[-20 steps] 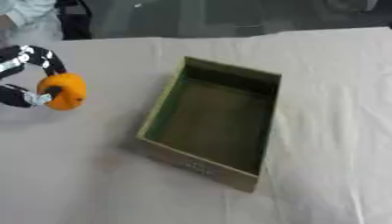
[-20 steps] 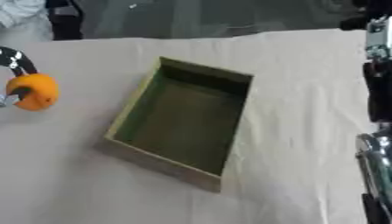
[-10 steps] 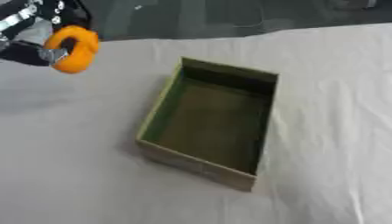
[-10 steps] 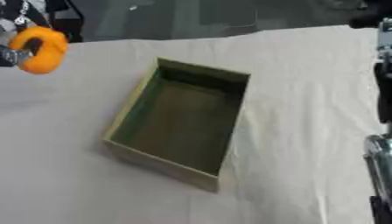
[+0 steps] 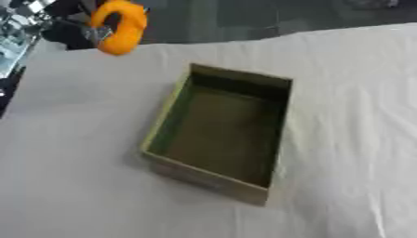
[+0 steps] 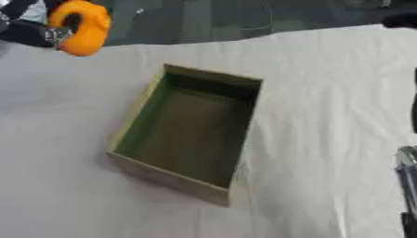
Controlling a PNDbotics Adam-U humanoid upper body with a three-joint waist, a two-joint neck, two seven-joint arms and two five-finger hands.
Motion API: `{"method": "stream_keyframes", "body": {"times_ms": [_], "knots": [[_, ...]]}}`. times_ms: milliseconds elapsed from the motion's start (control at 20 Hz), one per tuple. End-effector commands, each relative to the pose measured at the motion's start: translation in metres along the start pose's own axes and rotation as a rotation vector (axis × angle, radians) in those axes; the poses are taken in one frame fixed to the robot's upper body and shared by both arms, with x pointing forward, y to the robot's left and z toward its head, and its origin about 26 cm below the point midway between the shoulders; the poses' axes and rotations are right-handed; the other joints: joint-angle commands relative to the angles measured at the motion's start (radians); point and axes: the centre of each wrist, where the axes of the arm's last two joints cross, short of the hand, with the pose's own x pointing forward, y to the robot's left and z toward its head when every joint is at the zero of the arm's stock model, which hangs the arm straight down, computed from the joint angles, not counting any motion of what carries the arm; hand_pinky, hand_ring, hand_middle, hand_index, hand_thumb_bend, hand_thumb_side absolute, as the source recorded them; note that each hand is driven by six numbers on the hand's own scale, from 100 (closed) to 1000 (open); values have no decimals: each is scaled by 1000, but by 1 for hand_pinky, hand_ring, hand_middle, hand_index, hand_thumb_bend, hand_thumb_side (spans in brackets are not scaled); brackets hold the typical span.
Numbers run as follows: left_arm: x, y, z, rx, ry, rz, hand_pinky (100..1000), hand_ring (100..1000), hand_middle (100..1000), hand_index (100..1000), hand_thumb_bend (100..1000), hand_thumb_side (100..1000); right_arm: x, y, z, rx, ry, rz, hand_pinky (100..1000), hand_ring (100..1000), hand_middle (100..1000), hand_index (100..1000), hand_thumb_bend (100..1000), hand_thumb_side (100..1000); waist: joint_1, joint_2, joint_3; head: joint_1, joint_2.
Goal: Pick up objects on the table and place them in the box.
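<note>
Overhead, in the left eye view, the left hand (image 5: 81, 28) is seen raised at the upper left, fingers curled round an orange object (image 5: 120, 25), held above the worktop (image 5: 73, 186) beyond the box (image 5: 220, 130). In the right eye view, the right hand's state cannot be told.

Orange object (image 5: 120, 25), olive-green box (image 5: 218, 130), white tablecloth (image 5: 73, 116).

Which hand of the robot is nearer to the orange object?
Left. The left hand holds the orange object above the table's far left. The right arm shows only at the right edge, to the right of the box.
</note>
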Motion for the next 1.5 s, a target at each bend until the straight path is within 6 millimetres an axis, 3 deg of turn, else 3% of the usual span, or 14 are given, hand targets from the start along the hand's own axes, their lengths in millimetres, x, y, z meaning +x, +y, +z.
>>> {"method": "stream_keyframes", "body": {"times_ms": [50, 350, 750, 1100, 1500], "knots": [[4, 6, -16, -123, -149, -110, 817, 689, 631, 333, 100, 181, 8, 0, -7, -12, -46, -14, 585, 850, 566, 783, 174, 639, -1, -16, -4, 16, -15], [8, -9, -46, -105, -234, -149, 812, 696, 636, 333, 100, 178, 11, 4, -12, -41, -76, -44, 593, 848, 573, 784, 155, 630, 0, -7, -38, 50, -24], [15, -19, -68, -84, -277, -192, 802, 707, 642, 333, 100, 168, 19, 13, -22, -61, -128, -100, 602, 841, 580, 784, 138, 623, 4, 17, -108, 125, -34], [26, -32, -89, -89, -310, -235, 799, 723, 652, 338, 100, 160, 23, 20, -26, -59, -149, -139, 605, 841, 582, 783, 129, 620, 16, 32, -147, 169, -36], [27, -59, -93, -172, -298, -252, 802, 724, 652, 342, 100, 169, 24, 21, -27, -63, -156, -150, 606, 841, 582, 783, 129, 620, 16, 39, -158, 169, -30]]}}
